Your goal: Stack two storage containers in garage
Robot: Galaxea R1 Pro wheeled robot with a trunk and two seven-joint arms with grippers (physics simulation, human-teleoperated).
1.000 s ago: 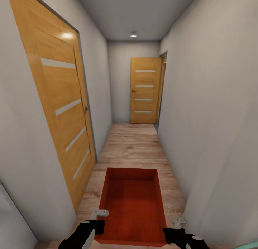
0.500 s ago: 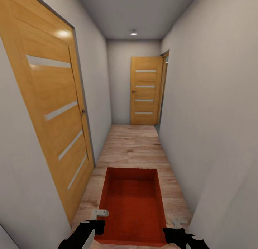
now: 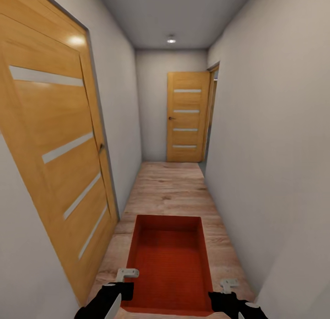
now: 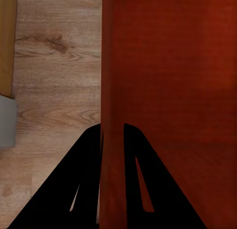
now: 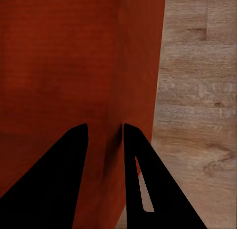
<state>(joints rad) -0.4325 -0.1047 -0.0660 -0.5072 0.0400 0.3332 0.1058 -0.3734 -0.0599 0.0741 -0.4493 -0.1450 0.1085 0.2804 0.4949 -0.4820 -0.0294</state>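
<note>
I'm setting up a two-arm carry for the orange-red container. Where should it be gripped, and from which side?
Grip the storage container by its thin long side walls, one per arm, each claw dropping over the rim from above. It has no lid and no handles, so the open rim suits pinching. The left claw and right claw each straddle a wall this way.

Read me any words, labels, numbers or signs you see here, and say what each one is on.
None: no text can be read in these pictures.
Container: plain orange-red walls, no label, in the head view and in both wrist views.
Side door and end door: only pale horizontal strips, no lettering or number.
Walls and wood floor: bare, no signs.
</note>
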